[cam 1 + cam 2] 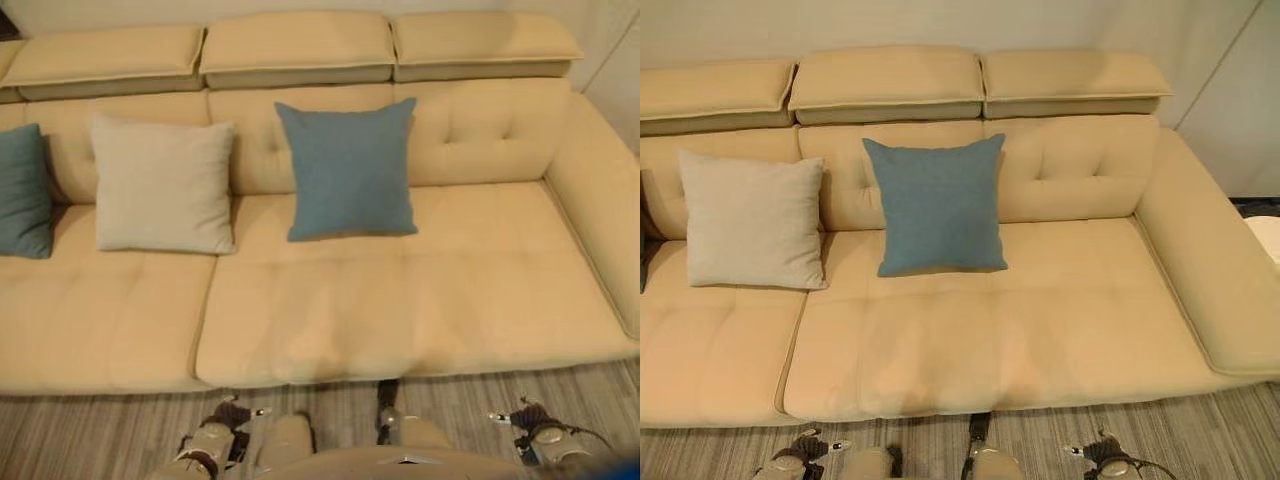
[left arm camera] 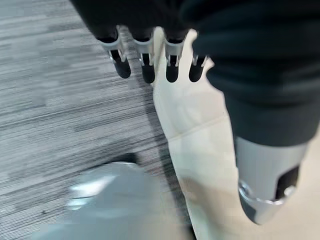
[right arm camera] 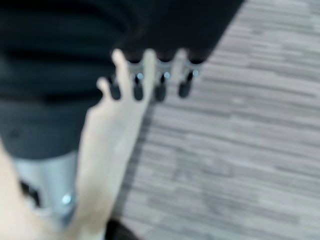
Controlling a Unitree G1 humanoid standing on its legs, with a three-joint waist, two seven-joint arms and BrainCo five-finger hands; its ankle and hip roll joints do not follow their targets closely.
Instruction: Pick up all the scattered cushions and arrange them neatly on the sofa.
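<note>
Left hand: well above the floor in front of the sofa, near the front edge of the seat; in its wrist view the fingers hang straight and relaxed, spread in a row, thumb apart from them; it grasps nothing.
Right hand: well above the floor in front of the sofa, toward the armrest end; fingers straight and loose in its wrist view; nothing between them.
Blue cushion: upright at the middle of the sofa, leaning on the backrest, lower edge resting on the seat.
Cream cushion: upright on the sofa seat, just beside the blue cushion on the robot's left, leaning on the backrest; a narrow strip of backrest shows between the two.
Second blue cushion: upright against the sofa backrest, just beyond the cream cushion toward the robot's left, cut off by the view's edge.
Sofa: beige, tufted backrest, a row of padded headrests along the top, one armrest at the robot's right; seat to the right of the blue cushion bare.
Floor: grey striped carpet, running along the front edge of the sofa beneath both hands.
</note>
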